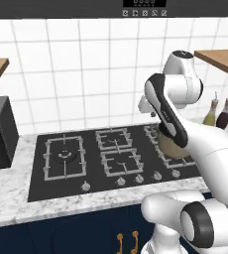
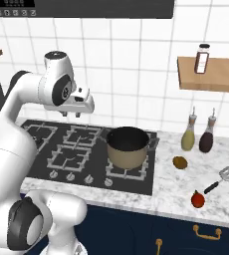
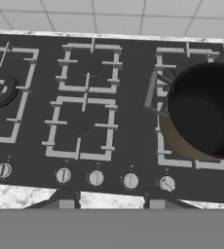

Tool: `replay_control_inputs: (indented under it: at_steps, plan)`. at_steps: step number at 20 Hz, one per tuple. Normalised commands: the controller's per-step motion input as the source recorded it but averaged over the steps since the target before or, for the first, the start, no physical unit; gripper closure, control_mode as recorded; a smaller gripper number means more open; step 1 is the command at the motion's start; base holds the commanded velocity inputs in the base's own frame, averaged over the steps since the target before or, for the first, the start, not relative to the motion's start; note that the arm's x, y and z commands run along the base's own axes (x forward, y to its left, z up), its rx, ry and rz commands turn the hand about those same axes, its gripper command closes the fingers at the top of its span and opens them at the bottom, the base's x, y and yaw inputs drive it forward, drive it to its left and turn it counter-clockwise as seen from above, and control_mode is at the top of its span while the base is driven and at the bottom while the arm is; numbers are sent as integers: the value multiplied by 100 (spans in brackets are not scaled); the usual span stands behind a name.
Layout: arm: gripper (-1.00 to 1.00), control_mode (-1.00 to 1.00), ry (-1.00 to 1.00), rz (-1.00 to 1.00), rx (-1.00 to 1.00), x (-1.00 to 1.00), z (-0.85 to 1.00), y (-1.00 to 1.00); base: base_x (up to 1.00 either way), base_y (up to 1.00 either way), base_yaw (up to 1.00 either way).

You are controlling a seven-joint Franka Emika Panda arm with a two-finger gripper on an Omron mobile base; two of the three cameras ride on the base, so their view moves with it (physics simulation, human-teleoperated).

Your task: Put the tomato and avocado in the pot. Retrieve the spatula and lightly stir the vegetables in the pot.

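A: Where is the gripper (image 2: 71, 114)?

B: High above the middle burners of the stove (image 2: 61, 154), holding nothing. In the hand view its two tips sit well apart at the bottom edge, so the jaws stand open.

A: And the pot (image 2: 127, 148)?

B: On the stove's front right burner. In the hand view it lies toward 2 o'clock from the tips, black inside, nothing in it that I can see.

A: The vegetables?

B: On the marble counter (image 2: 176, 191), right of the stove. In the right base view the avocado (image 2: 180, 162) lies at about 3 o'clock from the pot; the tomato (image 2: 197, 199) is near the counter's front edge, toward 4 o'clock. Both are well apart from the gripper.

A: The spatula (image 2: 223, 178)?

B: Just beyond the tomato, toward 1 o'clock from it, flat on the counter.
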Motion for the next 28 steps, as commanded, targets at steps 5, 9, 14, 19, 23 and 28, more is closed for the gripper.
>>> replay_control_inputs:
  at_steps: [5, 9, 14, 19, 23, 28]
  plan:
    - [-100, 100, 0, 0, 0, 0, 0, 0, 0, -44, 0]
    - [-100, 100, 0, 0, 0, 0, 0, 0, 0, -72, -1]
    - [-100, 100, 0, 0, 0, 0, 0, 0, 0, -50, 0]
    - [-100, 100, 0, 0, 0, 0, 0, 0, 29, -16, -1]
    - [-100, 100, 0, 0, 0, 0, 0, 0, 63, 0, -5]
    - [-100, 100, 0, 0, 0, 0, 0, 0, 51, 0, -3]
